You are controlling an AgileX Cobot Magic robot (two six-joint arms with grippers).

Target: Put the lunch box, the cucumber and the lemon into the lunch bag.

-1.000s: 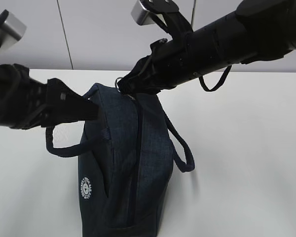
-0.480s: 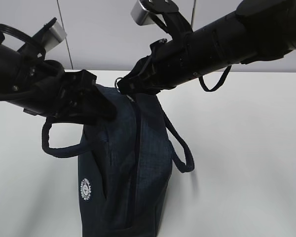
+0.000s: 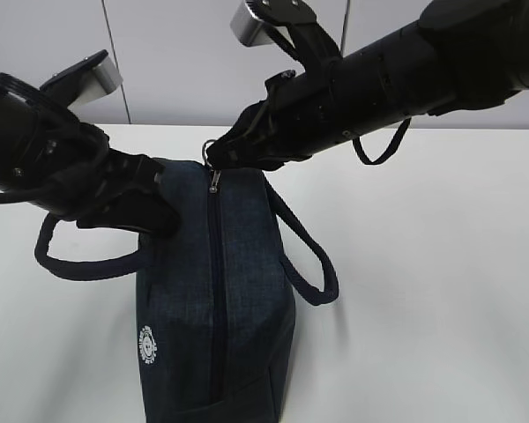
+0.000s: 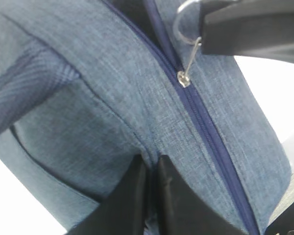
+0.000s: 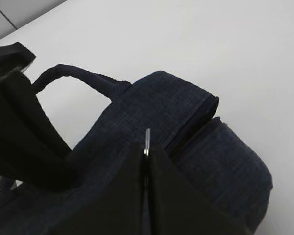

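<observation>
— What's different from a second ago?

— The left arm has swung in and down, and its pincer (image 3: 145, 207) now bites the cloth on the near side of the lunch bag (image 3: 220, 308). The bag has squared up under it; the zipper line (image 3: 213, 291) runs straighter down the middle, and the loop handle (image 3: 75, 264) beside that pincer has swung left and wider.

— And the right pincer?

— The right pincer (image 3: 219, 159) sits at the far top end of the bag, pressed together on the metal ring pull (image 4: 185, 22). In the right wrist view the thin metal edge (image 5: 147, 142) shows just between its fingertips.

— Left one shut as well?

— Yes, its two fingers (image 4: 132, 200) are pinched on a fold of fabric, just to the side of the zipper.

— So how far along is the job?

— Early, I'd judge. The slider (image 4: 184, 79) hangs right below the right pincer, and from there towards the camera the teeth look closed, so the bag is not open yet.

— The lunch box, cucumber, lemon?

— None shows in any view — only bare white worktop (image 3: 441, 264) around the bag. Whether anything is inside I cannot tell. Opening seems the step in hand; all three items appear still to go in.
</observation>
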